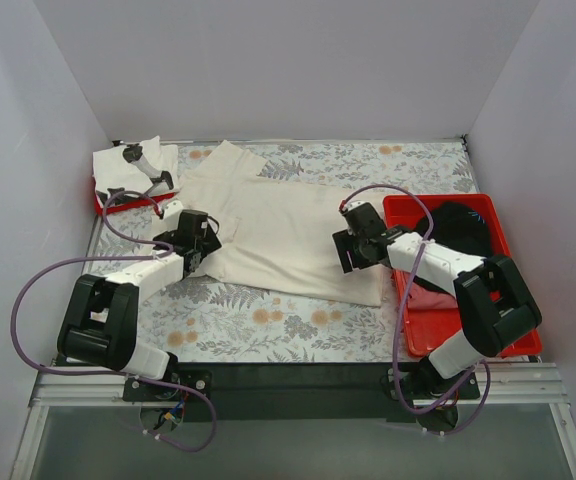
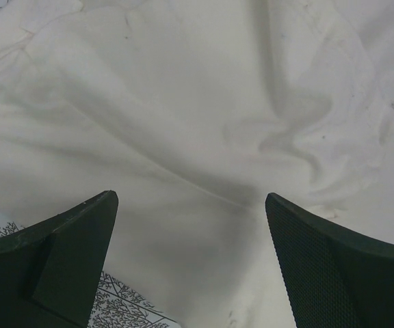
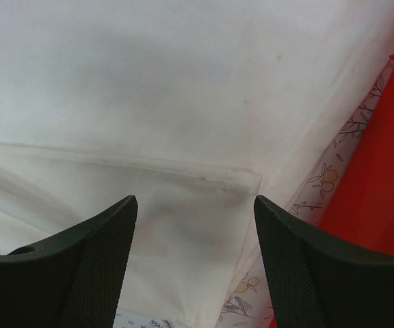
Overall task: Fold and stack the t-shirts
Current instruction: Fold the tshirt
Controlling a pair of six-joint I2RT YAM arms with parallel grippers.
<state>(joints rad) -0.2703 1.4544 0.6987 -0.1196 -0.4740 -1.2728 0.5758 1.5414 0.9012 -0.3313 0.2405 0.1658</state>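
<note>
A cream-white t-shirt (image 1: pixel 278 230) lies spread flat across the middle of the floral table. My left gripper (image 1: pixel 204 246) hovers over its left edge, jaws open, with only wrinkled cream cloth (image 2: pixel 183 102) below and nothing between the fingers (image 2: pixel 67 253). My right gripper (image 1: pixel 352 254) is over the shirt's right part, also open. Under it the cream shirt (image 3: pixel 149 82) shows a folded hem corner (image 3: pixel 241 180). A black t-shirt (image 1: pixel 460 226) lies in the red tray on the right. A white t-shirt with black marks (image 1: pixel 136 162) rests on the back-left tray.
The big red tray (image 1: pixel 508 335) fills the right side, and its wall (image 3: pixel 382 171) is close beside my right gripper. A smaller red tray (image 1: pixel 102 205) sits at the back left corner. Bare floral tablecloth (image 1: pixel 268 325) shows in front of the shirt. Grey walls enclose the table.
</note>
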